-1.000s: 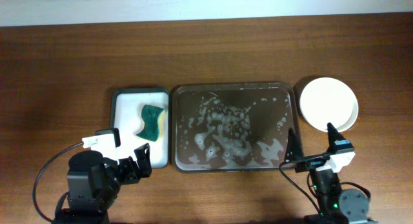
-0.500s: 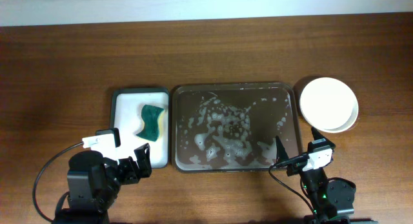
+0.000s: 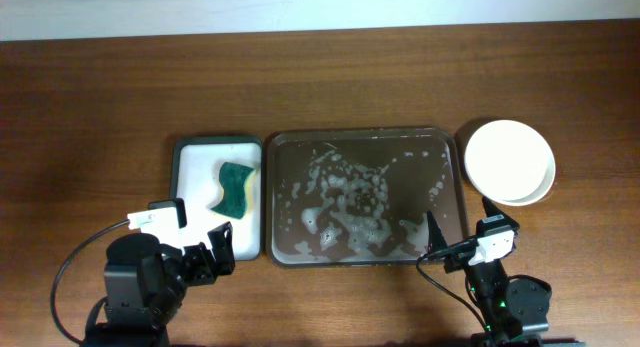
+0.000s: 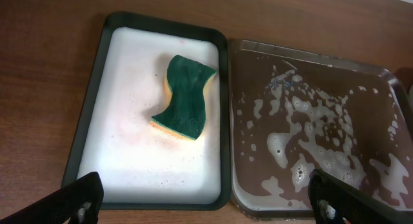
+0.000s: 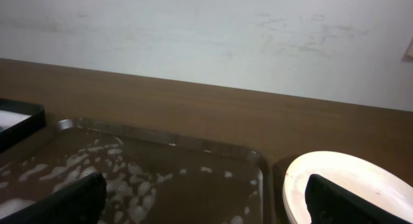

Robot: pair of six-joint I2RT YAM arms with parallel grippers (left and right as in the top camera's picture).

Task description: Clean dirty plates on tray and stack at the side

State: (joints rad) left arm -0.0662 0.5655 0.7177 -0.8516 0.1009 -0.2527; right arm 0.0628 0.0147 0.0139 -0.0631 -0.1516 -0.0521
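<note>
The plates (image 3: 510, 163) sit stacked on the table right of the tray, white and clean on top; they also show in the right wrist view (image 5: 348, 185). The dark tray (image 3: 365, 197) holds only soap suds and no plate; it shows in the left wrist view (image 4: 316, 133) and the right wrist view (image 5: 161, 169). My left gripper (image 4: 206, 201) is open and empty, at the near edge where the white tray meets the dark tray. My right gripper (image 5: 206, 198) is open and empty, near the tray's near right corner, short of the plates.
A smaller white tray with a dark rim (image 3: 190, 202) lies left of the dark tray and holds a green and yellow sponge (image 3: 236, 187), also in the left wrist view (image 4: 185, 96). A white wall rises behind the table's far edge.
My right arm sank and moved a little left, away from the plates, then held still. The left arm has not moved.
</note>
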